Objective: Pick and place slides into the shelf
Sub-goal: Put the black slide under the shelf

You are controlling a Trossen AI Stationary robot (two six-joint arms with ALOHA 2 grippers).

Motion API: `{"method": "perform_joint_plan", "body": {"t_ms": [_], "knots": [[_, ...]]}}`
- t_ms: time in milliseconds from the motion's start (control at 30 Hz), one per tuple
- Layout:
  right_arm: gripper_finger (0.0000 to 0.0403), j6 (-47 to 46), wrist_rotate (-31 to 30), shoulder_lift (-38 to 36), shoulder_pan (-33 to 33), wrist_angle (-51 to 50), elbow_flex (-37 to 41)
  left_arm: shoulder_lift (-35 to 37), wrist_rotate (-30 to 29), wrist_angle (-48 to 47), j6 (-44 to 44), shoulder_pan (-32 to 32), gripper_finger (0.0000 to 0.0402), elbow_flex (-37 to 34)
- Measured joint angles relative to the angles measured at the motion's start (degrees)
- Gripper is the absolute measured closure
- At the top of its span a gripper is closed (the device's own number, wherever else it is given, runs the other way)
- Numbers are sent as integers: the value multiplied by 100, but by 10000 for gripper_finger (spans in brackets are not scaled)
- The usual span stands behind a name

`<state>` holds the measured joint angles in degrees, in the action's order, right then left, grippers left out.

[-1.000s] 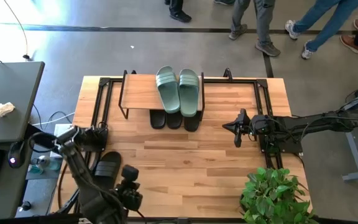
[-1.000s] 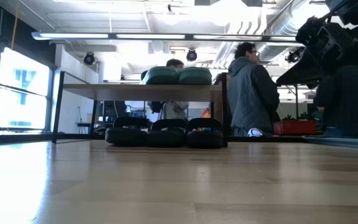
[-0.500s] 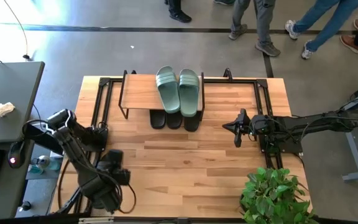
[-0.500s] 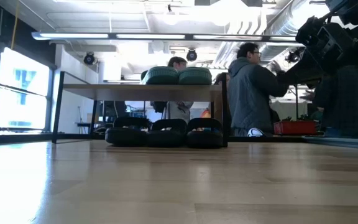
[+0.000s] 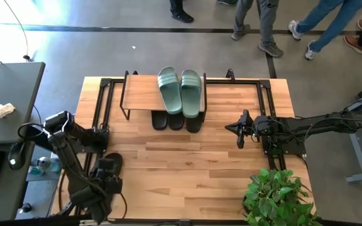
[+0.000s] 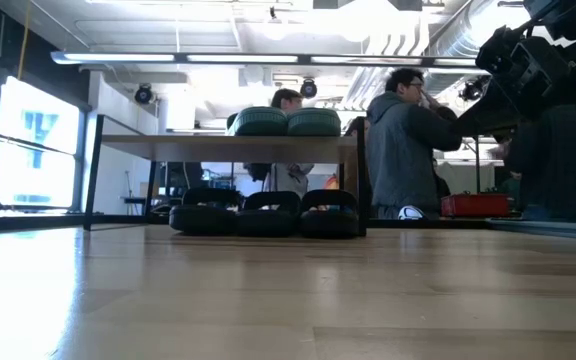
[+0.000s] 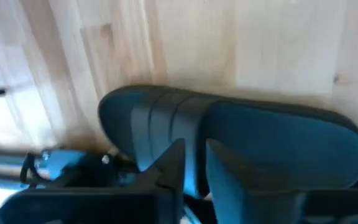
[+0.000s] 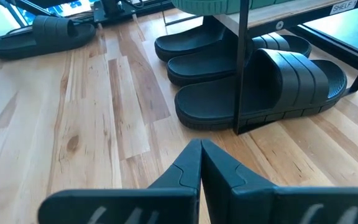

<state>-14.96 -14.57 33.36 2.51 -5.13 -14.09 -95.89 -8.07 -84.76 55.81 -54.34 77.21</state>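
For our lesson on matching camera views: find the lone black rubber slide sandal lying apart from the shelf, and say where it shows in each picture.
High view: the lone black rubber slide sandal lies near the table's left edge, by the left arm.
Low view: not in it.
Left wrist view: it fills the middle, just beyond the left hand.
Right wrist view: far corner, upper left.
Shared landmark: the low wooden-topped shelf with three black slides beneath.

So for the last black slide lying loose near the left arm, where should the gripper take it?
Probably by the wide strap. The loose black slide lies flat, sole down, on the table, so its arched strap is the one raised part fingers can close around. The left gripper, slightly open, hangs right above it; coming straight down seems simplest. The right gripper waits, shut, near the shelf.
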Motion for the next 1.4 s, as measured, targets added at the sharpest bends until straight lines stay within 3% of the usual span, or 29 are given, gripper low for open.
{"method": "perform_joint_plan", "body": {"t_ms": [333,533,1067,1233,1400], "knots": [[403,0,0,0,-1,0,0,-366,2,-54,-402,-119,195,-2],[403,0,0,0,-1,-1,0,-711,142,-140,-667,-119,149,-2],[403,0,0,0,0,-2,-2,-1611,164,-446,-696,-119,178,-2],[403,0,0,0,-1,-2,-2,-1836,185,-529,-585,-119,198,-4],[403,0,0,0,0,-2,-2,-1986,-174,-526,-540,-119,240,-4]]}}
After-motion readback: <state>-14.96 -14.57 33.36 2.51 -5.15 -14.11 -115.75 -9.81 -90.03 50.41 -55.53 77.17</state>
